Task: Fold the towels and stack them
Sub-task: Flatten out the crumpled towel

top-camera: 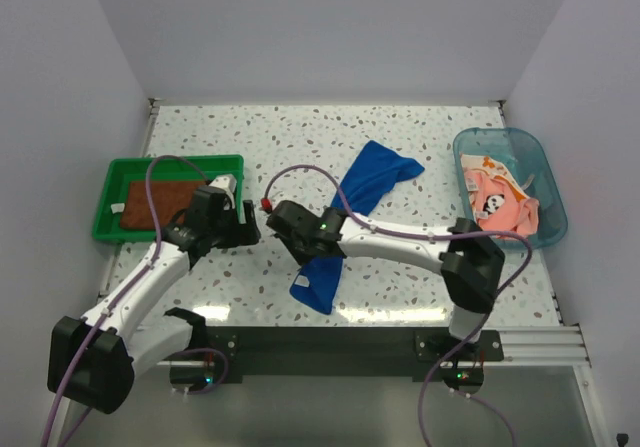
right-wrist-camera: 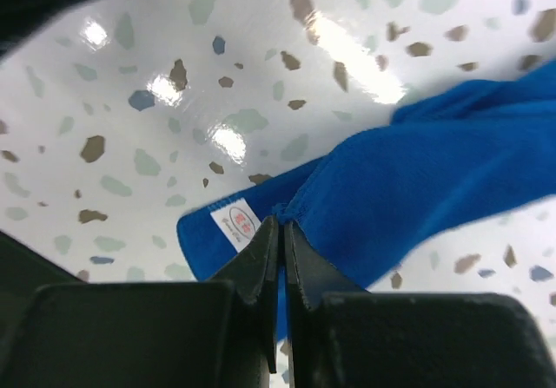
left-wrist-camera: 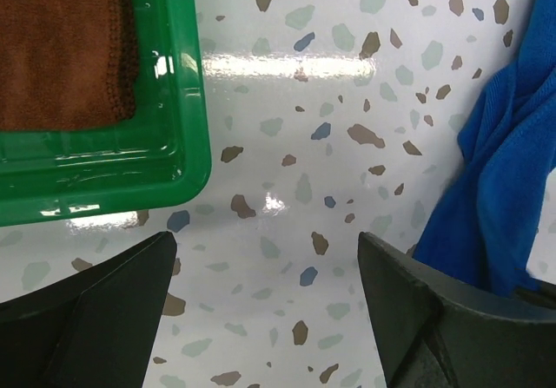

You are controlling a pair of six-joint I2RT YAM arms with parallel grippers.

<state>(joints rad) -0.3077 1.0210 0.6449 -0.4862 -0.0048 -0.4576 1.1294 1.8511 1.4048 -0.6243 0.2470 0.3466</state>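
The royal blue towel (top-camera: 378, 175) lies crumpled in a long strip across the table middle. My right gripper (top-camera: 292, 229) is shut on its edge (right-wrist-camera: 434, 180), next to a white label (right-wrist-camera: 236, 223), and holds it just above the table. My left gripper (top-camera: 243, 225) is open and empty over bare table (left-wrist-camera: 265, 310), between the green tray and the blue towel (left-wrist-camera: 499, 188). The rust-brown towel (top-camera: 160, 203) lies folded flat in the tray (left-wrist-camera: 61, 49). The pink towel (top-camera: 500, 205) and the orange flowered towel (top-camera: 482, 167) lie bunched in the tub.
The green plastic tray (top-camera: 108, 229) stands at the left; its corner shows in the left wrist view (left-wrist-camera: 187, 101). The clear blue plastic tub (top-camera: 553, 199) stands at the right edge. White walls close in the table on three sides.
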